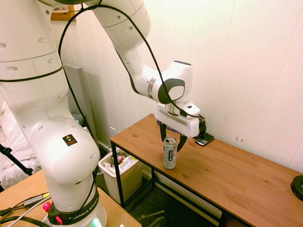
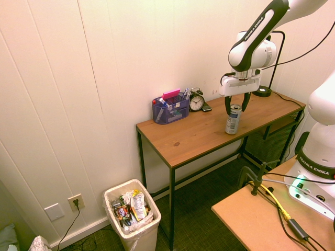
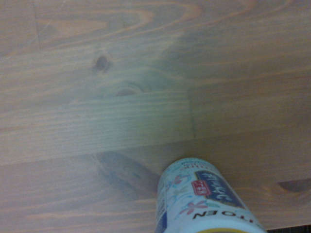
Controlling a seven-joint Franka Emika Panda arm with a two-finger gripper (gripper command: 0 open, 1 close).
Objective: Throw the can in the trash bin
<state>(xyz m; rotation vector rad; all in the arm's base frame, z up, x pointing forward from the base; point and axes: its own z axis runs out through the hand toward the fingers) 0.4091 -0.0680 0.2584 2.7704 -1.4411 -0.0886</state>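
- The can [image 1: 170, 152] stands straight up on the counter [image 1: 227, 175], near its front edge.
- The hand [image 1: 172, 140] is right above the can and points straight down, the same way the can stands.
- Its two fingers [image 2: 228, 108] are spread wide, one on each side of the can's top. They do not look like they touch it.
- The can is tall, slim and silver-white, with dark label marks and a pull tab on top.
- The bin [image 2: 132, 216] sits on the floor, past the counter's left end, well apart from the can.

Glossy white rounded arm [image 1: 52, 142] with dark joint rings, black cable, FRANKA EMIKA lettering, yellow warning sticker.
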